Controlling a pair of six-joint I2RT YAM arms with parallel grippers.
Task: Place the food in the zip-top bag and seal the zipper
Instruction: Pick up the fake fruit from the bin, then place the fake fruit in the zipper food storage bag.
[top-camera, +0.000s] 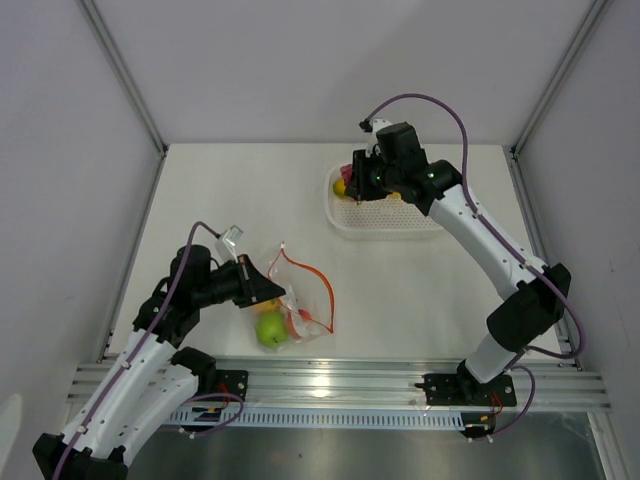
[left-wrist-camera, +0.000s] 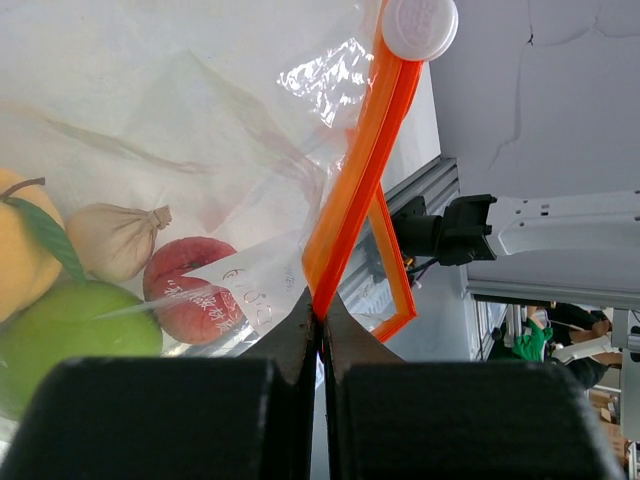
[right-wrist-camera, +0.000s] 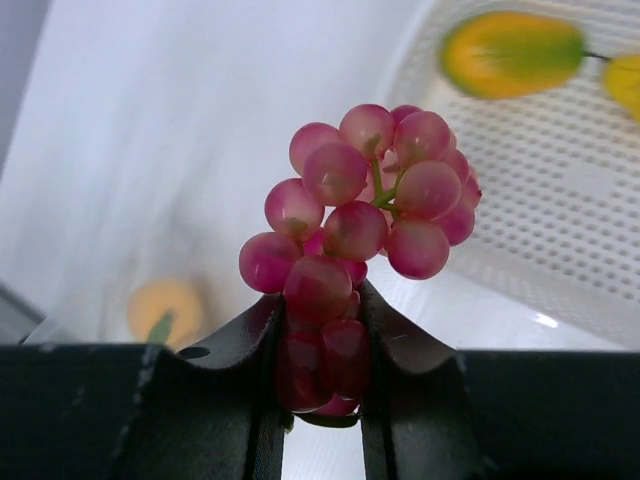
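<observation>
**Left gripper pinches the zipper, right gripper grips the grapes**

At the left of the table (top-camera: 400, 290), near its front edge, the left gripper (left-wrist-camera: 320, 318) has its jaws closed tight on the red-orange zipper (left-wrist-camera: 362, 180), partway along one side of the zip-top bag's mouth. The strip runs from the fingertips up to a white round tab (left-wrist-camera: 420, 27). Its second side loops out to the right, so the two sides are apart there. The clear bag lies on the table just right of the gripper. Through the crinkled plastic show a green apple (left-wrist-camera: 70, 330), an orange-yellow mango (left-wrist-camera: 18, 250) with a green leaf, a pale bulb-shaped piece (left-wrist-camera: 115, 238) and a red fruit (left-wrist-camera: 190, 290), packed together.

Further right and toward the back, the right gripper (right-wrist-camera: 320, 320) is at the left end of the white perforated basket (top-camera: 390, 222). Its jaws stand narrow, clamped on the lower part of the pink grape bunch (right-wrist-camera: 370, 190), most of which sticks out past the fingertips. A second mango (right-wrist-camera: 510, 52) and a yellow piece (right-wrist-camera: 625, 80) lie in the basket beyond. A blurred orange fruit (right-wrist-camera: 165, 308) shows left of the fingers, but I cannot tell where it rests.
</observation>
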